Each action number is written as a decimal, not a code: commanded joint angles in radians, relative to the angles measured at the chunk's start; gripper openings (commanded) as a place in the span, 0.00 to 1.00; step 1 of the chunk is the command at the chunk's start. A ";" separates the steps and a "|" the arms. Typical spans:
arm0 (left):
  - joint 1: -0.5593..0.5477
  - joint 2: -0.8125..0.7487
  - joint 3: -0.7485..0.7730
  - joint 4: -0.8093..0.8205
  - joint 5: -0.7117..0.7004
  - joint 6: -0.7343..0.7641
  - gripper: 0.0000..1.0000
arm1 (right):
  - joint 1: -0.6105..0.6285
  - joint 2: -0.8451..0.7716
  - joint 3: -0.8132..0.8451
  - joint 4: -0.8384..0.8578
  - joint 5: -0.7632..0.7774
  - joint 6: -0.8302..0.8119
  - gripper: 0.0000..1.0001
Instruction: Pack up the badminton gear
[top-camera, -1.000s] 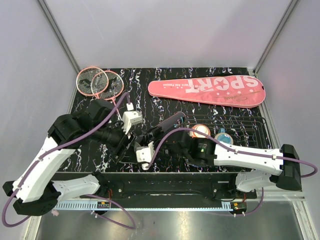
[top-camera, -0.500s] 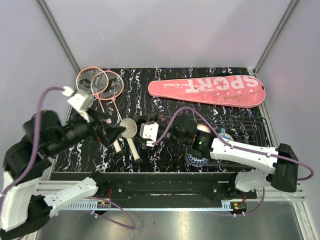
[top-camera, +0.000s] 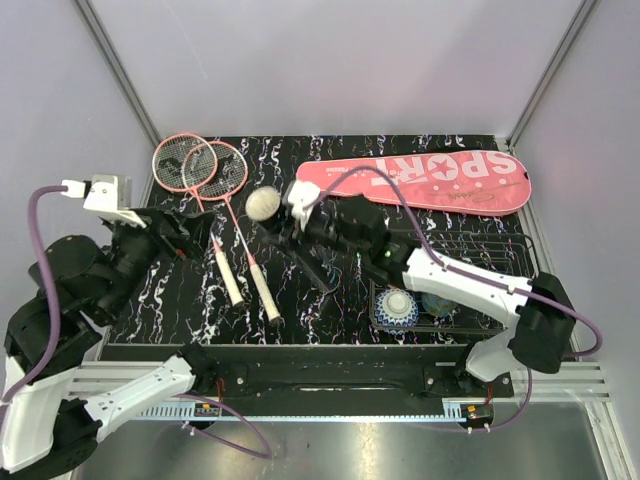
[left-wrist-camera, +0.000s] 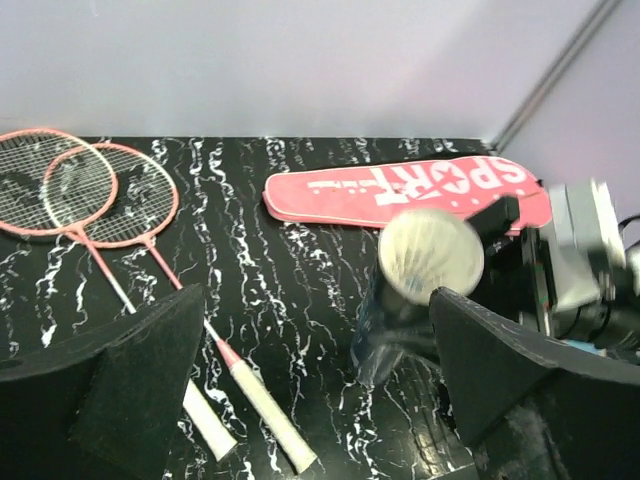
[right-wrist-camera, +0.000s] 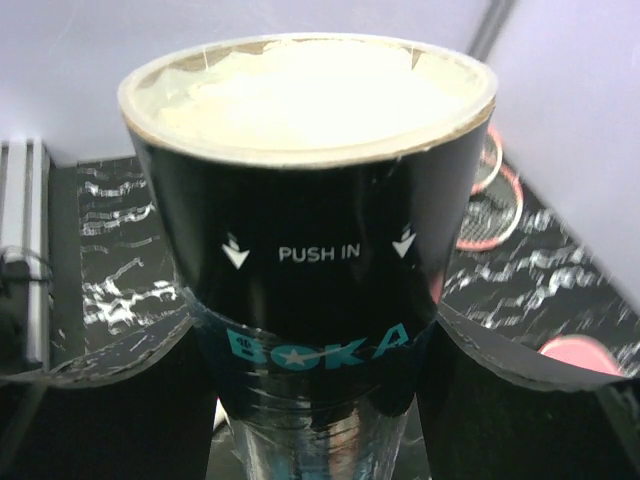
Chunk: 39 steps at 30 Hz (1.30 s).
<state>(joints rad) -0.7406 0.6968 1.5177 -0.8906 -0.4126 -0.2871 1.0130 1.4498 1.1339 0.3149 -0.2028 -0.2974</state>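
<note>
Two rackets (top-camera: 224, 171) lie left of the tube (right-wrist-camera: 310, 250). Right gripper (right-wrist-camera: 310, 390) clamps it mouth-outward, apparently for putting away; left gripper (left-wrist-camera: 315, 335) gapes empty

Robot test cell, laboratory setting: plain pale walls (top-camera: 330, 60) joined by metal corner posts (top-camera: 117, 68) enclose a black marbled tabletop (top-camera: 190, 300); two cabled arms (top-camera: 470, 290) stand on a rail (top-camera: 330, 375) along its near edge.

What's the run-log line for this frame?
left gripper: open, empty | right gripper: shut on black tube | rackets, cover: on table
</note>
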 joint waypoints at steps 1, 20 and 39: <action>0.004 0.073 -0.031 -0.005 -0.094 -0.018 0.99 | -0.118 0.075 0.229 -0.238 0.077 0.378 0.25; 0.058 0.155 -0.270 0.111 0.060 -0.086 0.99 | -0.449 0.578 0.573 -0.884 0.005 0.826 0.38; 0.194 0.155 -0.375 0.205 0.256 -0.119 0.99 | -0.439 0.736 0.569 -0.847 0.123 0.913 0.63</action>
<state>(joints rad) -0.5674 0.8539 1.1511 -0.7765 -0.2119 -0.3939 0.5621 2.1948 1.6855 -0.5652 -0.1181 0.6521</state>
